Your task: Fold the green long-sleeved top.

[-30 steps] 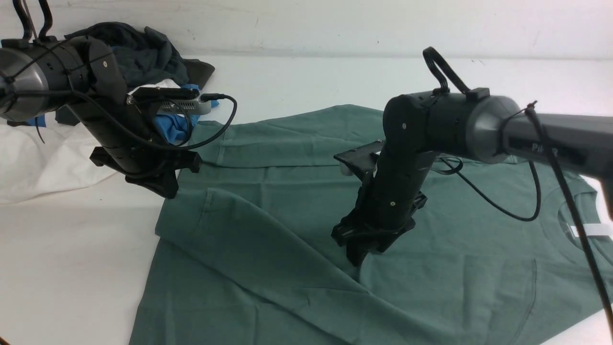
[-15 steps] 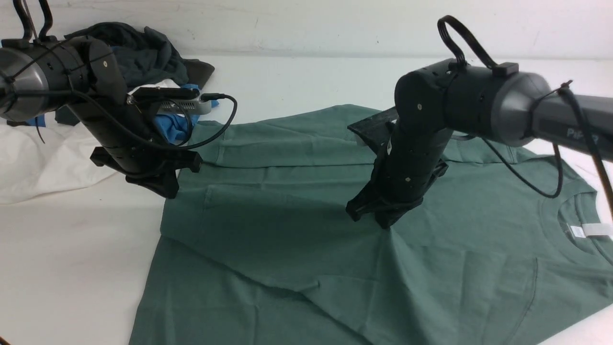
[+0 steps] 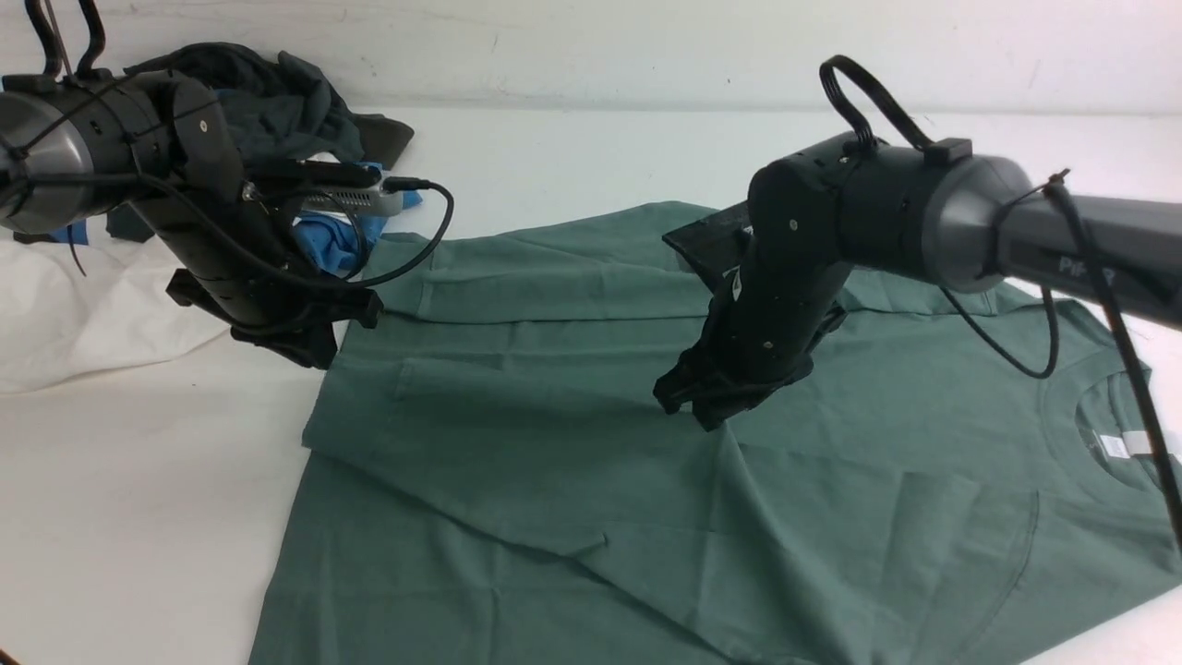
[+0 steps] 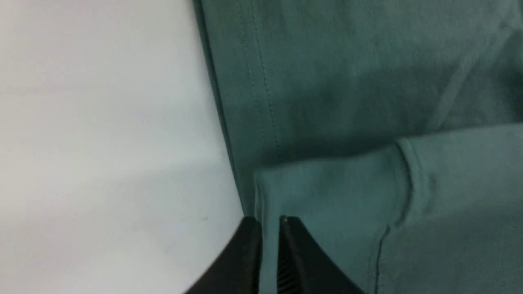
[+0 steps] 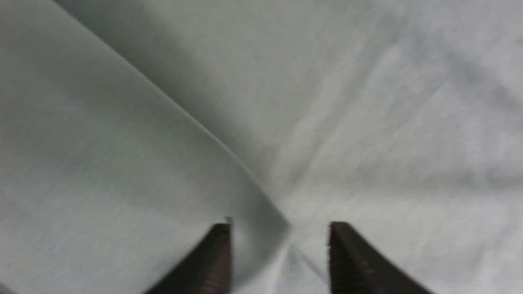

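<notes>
Right pincer (image 5: 280,227) agape over green long-sleeved top (image 3: 554,462), neck rightward, length left-right; left pincer (image 4: 267,223): grip unclear.

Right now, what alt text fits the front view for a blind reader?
A green top lies spread on a white table, one sleeve folded across its body. The right gripper hangs over its middle; the left gripper is at its left edge, near a pile of other clothes.

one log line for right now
green top: spread on table, part folded | left gripper: fingers close together at its edge | right gripper: open over a crease
</notes>
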Robot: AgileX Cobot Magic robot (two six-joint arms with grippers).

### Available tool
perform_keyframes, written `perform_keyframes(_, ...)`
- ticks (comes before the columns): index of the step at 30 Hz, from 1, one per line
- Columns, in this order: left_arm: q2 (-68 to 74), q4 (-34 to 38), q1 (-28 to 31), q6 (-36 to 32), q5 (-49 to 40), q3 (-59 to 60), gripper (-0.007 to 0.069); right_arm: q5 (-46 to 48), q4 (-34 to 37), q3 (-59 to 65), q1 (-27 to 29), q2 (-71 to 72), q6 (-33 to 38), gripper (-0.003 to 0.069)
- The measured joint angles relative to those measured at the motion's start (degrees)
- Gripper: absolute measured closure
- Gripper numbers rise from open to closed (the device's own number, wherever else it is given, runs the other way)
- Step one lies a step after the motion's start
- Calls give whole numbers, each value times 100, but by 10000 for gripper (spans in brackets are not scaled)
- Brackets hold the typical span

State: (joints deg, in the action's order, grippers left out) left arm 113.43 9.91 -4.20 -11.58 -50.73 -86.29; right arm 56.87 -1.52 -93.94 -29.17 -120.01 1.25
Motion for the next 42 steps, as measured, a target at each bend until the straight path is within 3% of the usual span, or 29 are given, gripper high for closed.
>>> perform_keyframes(2,0,-48,0,-22,48,0,464,227,-264,-156,0,0,-299,221)
perform_keyframes(4,0,-58,0,-22,141,0,397,460,-423,-296,0,0,-450,191)
perform_keyframes(10,0,-71,0,242,302,-219,235,1184,-952,-751,0,61,-543,183)
perform_keyframes(14,120,-96,0,588,407,-790,225,1315,-1183,-789,0,345,-561,242)
perform_keyframes(26,1622,-106,0,647,290,-2466,218,1386,-1224,-790,0,893,-672,433)
perform_keyframes(42,2096,224,0,647,519,-2649,218,1399,-1212,-790,0,930,-672,457)
